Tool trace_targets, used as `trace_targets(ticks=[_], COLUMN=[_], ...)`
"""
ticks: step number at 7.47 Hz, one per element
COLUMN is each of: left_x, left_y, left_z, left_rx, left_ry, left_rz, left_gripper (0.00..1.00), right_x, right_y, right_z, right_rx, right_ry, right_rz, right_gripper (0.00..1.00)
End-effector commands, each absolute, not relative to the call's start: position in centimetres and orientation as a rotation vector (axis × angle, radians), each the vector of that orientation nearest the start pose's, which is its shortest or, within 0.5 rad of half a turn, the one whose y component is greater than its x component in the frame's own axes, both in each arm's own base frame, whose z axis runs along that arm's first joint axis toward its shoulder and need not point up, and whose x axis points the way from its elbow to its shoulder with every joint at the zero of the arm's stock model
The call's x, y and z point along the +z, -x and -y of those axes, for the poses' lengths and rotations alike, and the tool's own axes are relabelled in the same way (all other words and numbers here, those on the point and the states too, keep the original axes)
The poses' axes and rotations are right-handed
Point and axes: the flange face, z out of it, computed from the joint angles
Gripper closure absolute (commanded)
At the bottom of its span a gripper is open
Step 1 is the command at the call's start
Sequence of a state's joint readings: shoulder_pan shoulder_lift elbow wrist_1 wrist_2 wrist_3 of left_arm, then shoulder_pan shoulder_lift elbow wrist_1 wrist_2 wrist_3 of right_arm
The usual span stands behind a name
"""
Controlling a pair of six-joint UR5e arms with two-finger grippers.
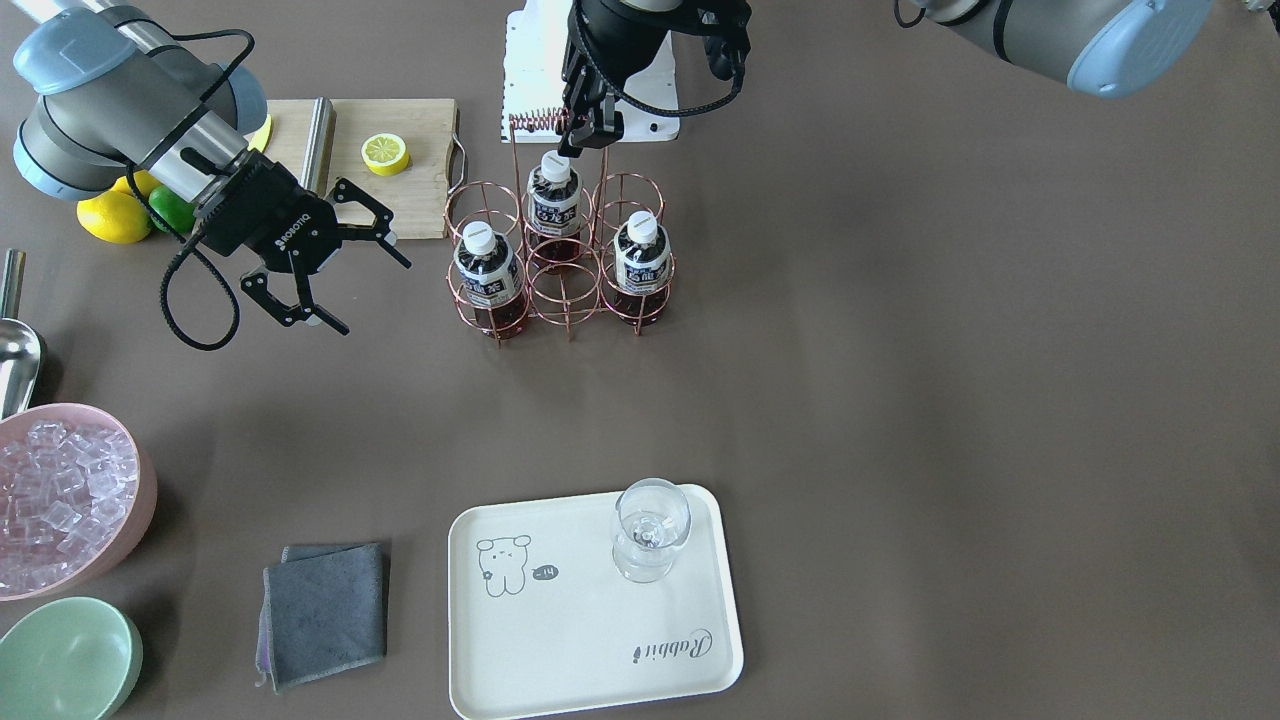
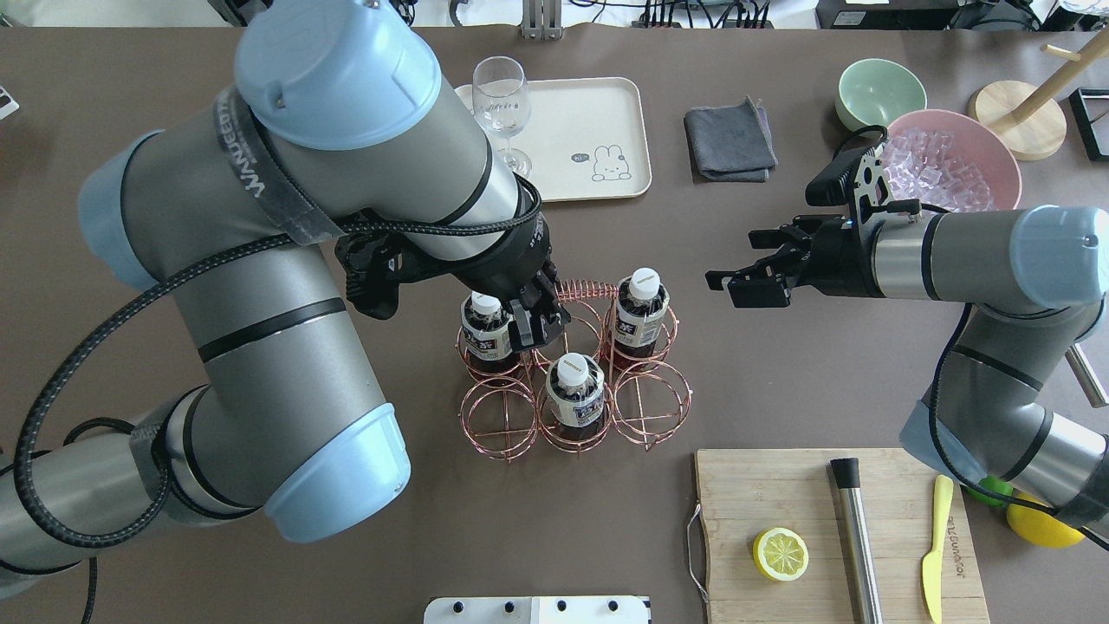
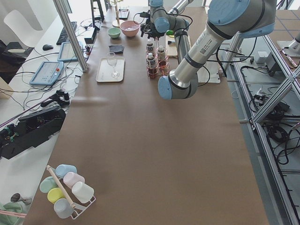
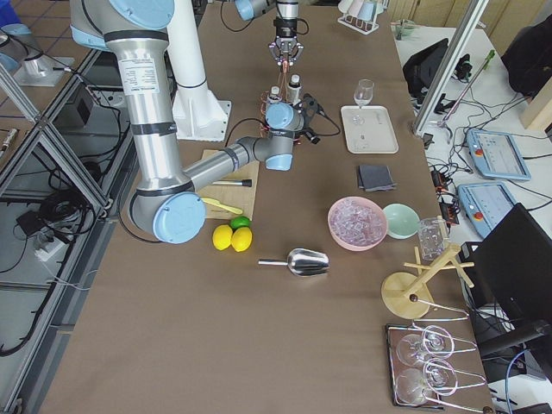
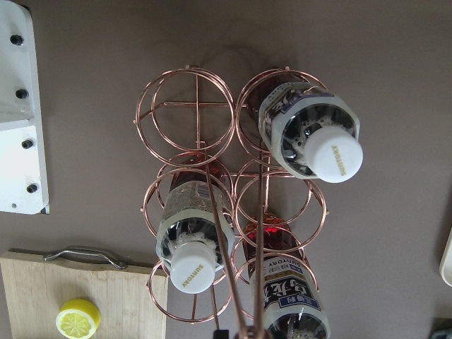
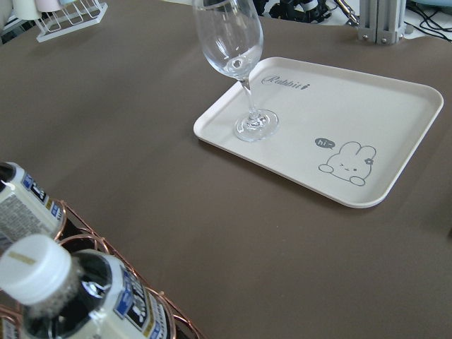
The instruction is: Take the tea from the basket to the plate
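Three tea bottles (image 2: 576, 394) are stood upright in the ring cells of the basket (image 2: 501, 418). One is kept in the middle cell of the row nearer the robot, and the two others are in the end cells of the far row. The basket is set near the middle of the surface (image 2: 780, 381). The left end effector (image 2: 537, 322) is held over the basket, at the left end of the coiled grip of its wire handle, just above the caps. Its jaws are closed on the handle.

The plate (image 2: 563, 121) is laid well apart from the basket, toward the far edge, and a wine glass (image 2: 501, 100) is stood on its left end. The right end effector (image 2: 730, 257) is held above the surface to the right of the basket, apart from it, with its jaws spread wide and nothing between them.

A grey cloth (image 2: 728, 139) is laid just right of the plate, with a green bowl (image 2: 879, 91) and an ice-filled pink bowl (image 2: 1009, 169) beyond it.
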State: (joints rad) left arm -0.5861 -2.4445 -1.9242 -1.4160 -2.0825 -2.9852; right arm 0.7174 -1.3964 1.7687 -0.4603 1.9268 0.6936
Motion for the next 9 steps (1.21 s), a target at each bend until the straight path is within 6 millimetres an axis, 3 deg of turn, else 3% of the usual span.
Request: trace_targets(ticks=[1, 4, 6, 9], left_x=[1.7, 1.7, 1.8, 1.6], left_y=[-44.1, -44.1, -43.9, -43.5], left_z=[38.3, 38.3, 38.3, 38.0], left_rx=[-1.469, -1.466, -1.465, -1.459], left_ry=[0.942, 0.941, 0.941, 0.944], left_rz=[-0.874, -0.875, -0.877, -0.883], left_gripper=[1.00, 1.00, 1.00, 1.00], right_x=[30.9, 28.7, 27.5, 27.8], right_y=[32.4, 32.8, 36.3, 39.6], right_z=[41.4, 39.8, 37.6, 35.4], right_rx=[-0.396, -0.412, -0.383, -0.367], right_ry=[-0.935, -0.962, -1.006, -1.073], right_rz=[1.306, 1.346, 1.345, 1.269], right_gripper=[0.00, 0.00, 0.00, 0.00])
